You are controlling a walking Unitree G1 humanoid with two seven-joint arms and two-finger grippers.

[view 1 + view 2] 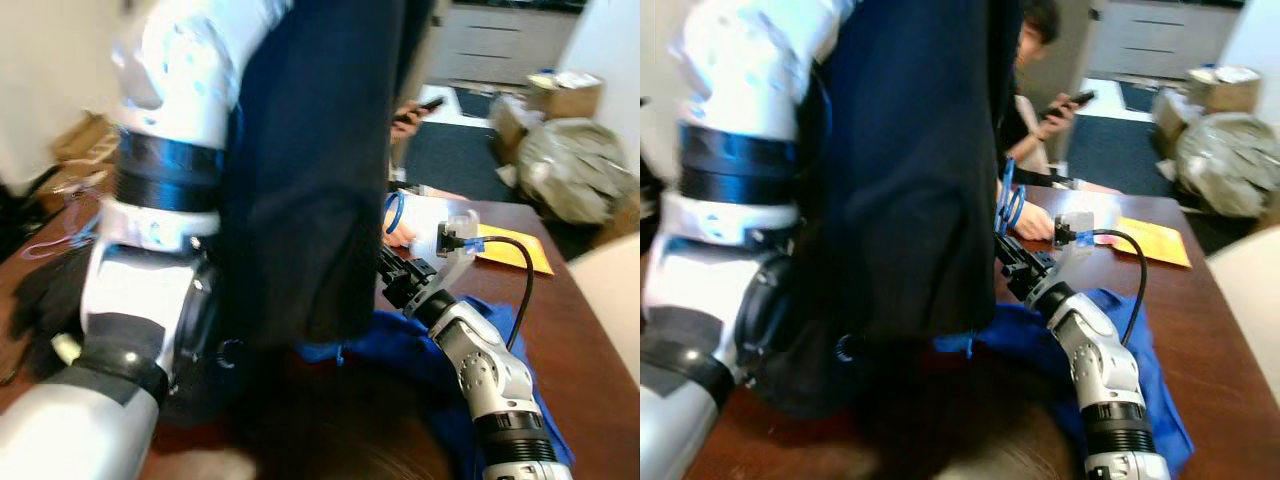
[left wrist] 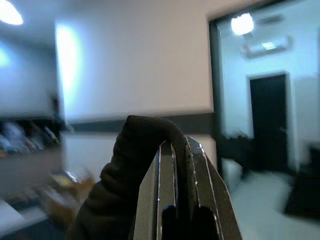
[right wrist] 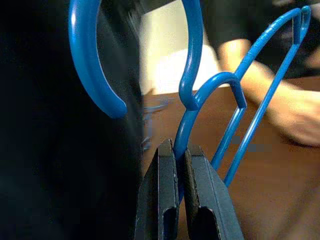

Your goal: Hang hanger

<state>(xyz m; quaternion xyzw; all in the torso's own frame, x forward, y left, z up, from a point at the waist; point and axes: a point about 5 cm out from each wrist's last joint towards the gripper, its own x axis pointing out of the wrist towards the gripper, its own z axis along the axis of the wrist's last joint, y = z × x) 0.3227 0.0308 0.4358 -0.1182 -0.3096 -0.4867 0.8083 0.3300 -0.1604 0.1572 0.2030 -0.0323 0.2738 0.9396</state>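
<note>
My left arm (image 1: 730, 200) fills the left of the frame, raised, with a dark garment (image 1: 910, 180) hanging down the middle in front of me. From the lower right my right arm reaches up toward centre, and its right gripper (image 1: 1008, 256) sits against the garment's edge with a blue hanger (image 1: 1012, 205) rising from it. A blue cloth (image 1: 1140, 370) lies under that arm on the brown table (image 1: 1220, 330). An orange envelope (image 1: 1155, 240) lies at centre right. A person (image 1: 1035, 120) sits behind, upper centre, holding a phone (image 1: 1068, 102).
</note>
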